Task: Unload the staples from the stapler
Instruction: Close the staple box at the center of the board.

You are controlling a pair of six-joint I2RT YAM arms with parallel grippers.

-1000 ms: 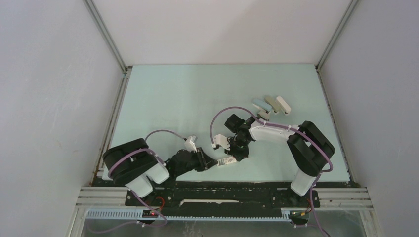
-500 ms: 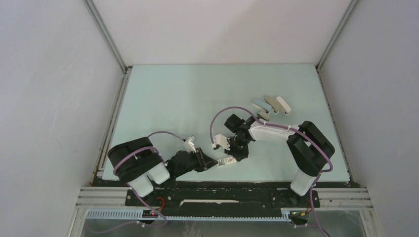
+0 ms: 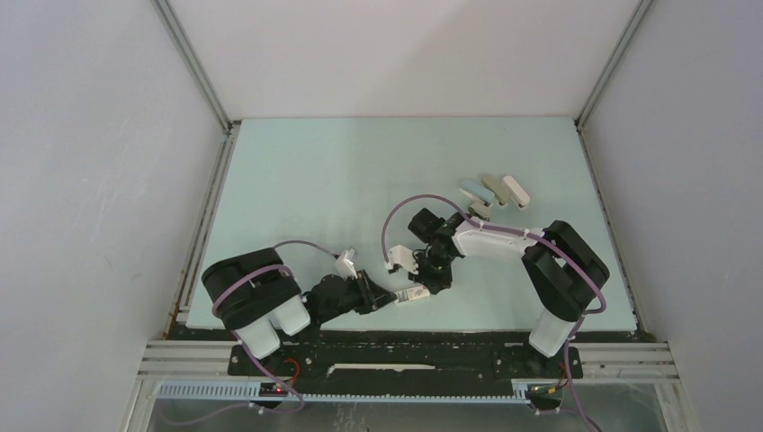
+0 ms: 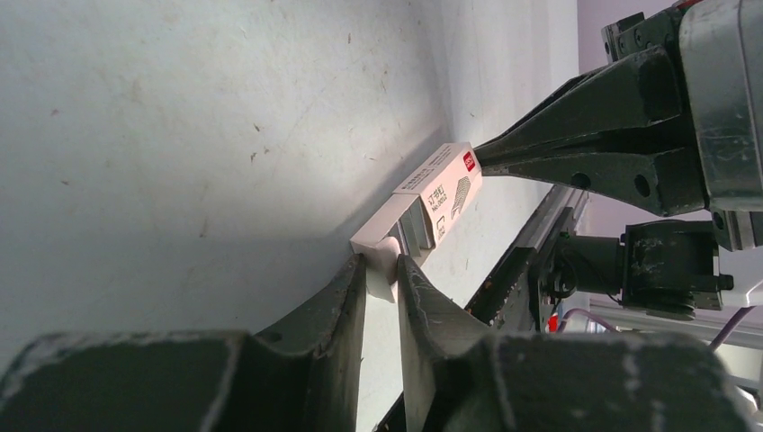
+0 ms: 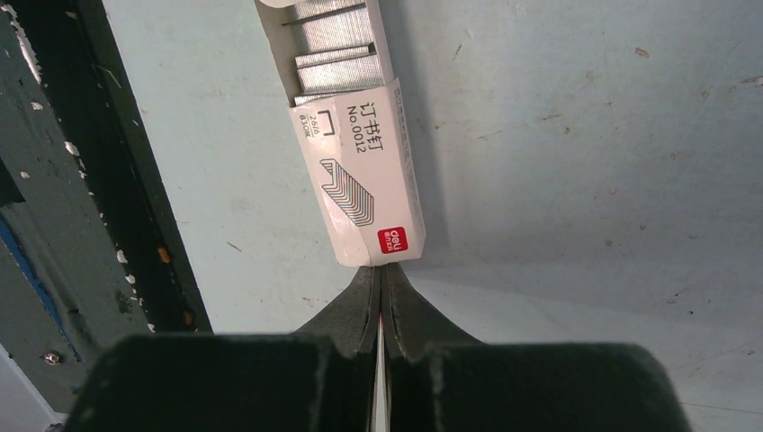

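Note:
The pale-blue stapler lies at the back right of the mat, far from both grippers. Near the front edge lies a small white staple box. Its inner tray is slid partly out, showing grey staples. My left gripper is shut on the tray's white end. My right gripper is shut at the opposite end of the printed sleeve, with its fingertips against the box. The left wrist view shows the staples in the gap between tray end and sleeve.
A tan stapler and a white one lie beside the pale-blue one. The table's dark front rail runs close along the box. Grey walls enclose the mat on three sides.
My left arm's shoulder has shifted slightly right and its jaws have closed a little on the tray end. The box and the right arm stay where they were.

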